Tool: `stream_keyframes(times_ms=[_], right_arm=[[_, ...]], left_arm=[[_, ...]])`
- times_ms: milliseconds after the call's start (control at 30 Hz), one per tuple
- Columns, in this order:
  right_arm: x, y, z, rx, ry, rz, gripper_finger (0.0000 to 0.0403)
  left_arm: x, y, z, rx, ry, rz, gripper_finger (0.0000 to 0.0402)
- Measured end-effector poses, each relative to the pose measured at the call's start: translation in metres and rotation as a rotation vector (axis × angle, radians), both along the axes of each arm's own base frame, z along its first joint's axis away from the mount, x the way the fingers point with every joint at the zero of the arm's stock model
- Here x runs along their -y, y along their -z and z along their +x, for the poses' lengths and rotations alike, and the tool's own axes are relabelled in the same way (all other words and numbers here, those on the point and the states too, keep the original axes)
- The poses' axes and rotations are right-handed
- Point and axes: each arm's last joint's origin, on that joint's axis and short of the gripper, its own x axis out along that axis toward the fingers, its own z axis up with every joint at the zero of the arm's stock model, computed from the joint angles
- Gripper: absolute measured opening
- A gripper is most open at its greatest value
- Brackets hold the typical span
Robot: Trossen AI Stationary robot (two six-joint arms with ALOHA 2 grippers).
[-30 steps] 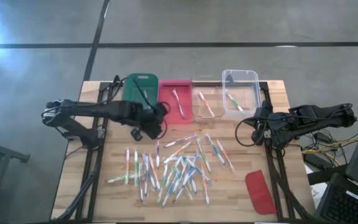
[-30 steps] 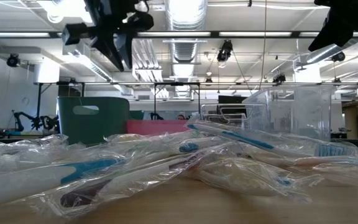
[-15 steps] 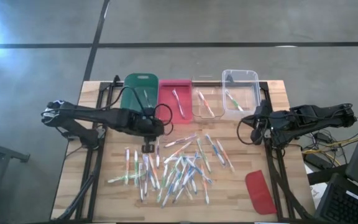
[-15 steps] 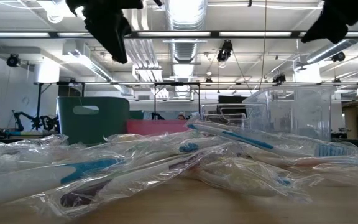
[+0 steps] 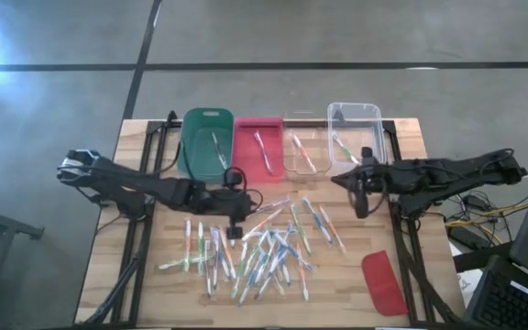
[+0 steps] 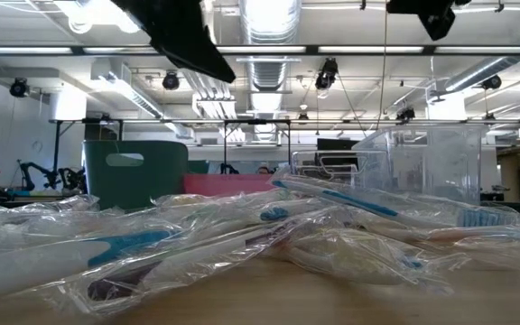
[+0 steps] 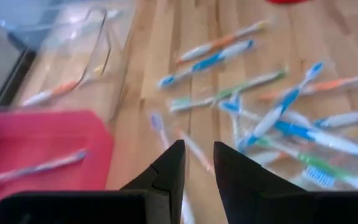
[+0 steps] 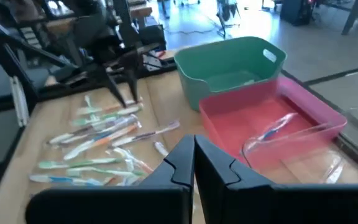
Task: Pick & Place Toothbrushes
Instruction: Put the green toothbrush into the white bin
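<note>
wooden table [image 5: 136, 275]: toothbrushes [image 5: 255, 246] (loose pile) beneath left gripper [image 5: 234, 229].

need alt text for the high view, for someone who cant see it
Overhead view of a wooden table: the left gripper hovers at the edge of a scattered pile of toothbrushes. Behind them sit four bins, green, red and two clear, each holding a toothbrush. The right gripper hovers near the clear bins.

The toothbrushes [image 5: 262, 246] lie flat in a loose, crisscrossed heap just in front of the green bin [image 5: 205, 142], each sealed in a clear wrapper, with pale handles and blue, green or orange accents. Single toothbrushes also lie inside the green bin and the three bins beside it.
</note>
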Motion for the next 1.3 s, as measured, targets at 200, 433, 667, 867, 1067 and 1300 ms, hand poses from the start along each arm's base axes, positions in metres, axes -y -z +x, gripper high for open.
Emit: stream_keyframes(times_ms=[200, 433, 667, 867, 1067, 1300], right_arm=[[-0.006, -0.008, 0.028, -0.066, -0.005, -0.014, 0.0008], [-0.014, -0.024, 0.062, -0.191, 0.018, 0.007, 0.0008], [-0.021, -0.019, 0.096, -0.324, 0.112, 0.111, 0.0008], [-0.025, -0.002, 0.111, -0.476, 0.246, 0.232, 0.0008], [-0.031, 0.014, 0.123, -0.585, 0.327, 0.321, 0.0008], [-0.048, 0.032, 0.134, -0.664, 0.378, 0.342, 0.0008]], left_arm=[[0.001, 0.010, -0.005, 0.091, 0.008, -0.012, 0.0090], [-0.001, 0.011, -0.029, 0.161, 0.016, -0.004, 0.0090], [-0.010, 0.002, -0.068, 0.299, 0.024, -0.002, 0.0090], [-0.017, -0.019, -0.099, 0.463, 0.057, 0.060, 0.0090], [-0.022, -0.040, -0.122, 0.574, 0.081, 0.135, 0.0090], [-0.024, -0.042, -0.129, 0.597, 0.077, 0.124, 0.0090]])
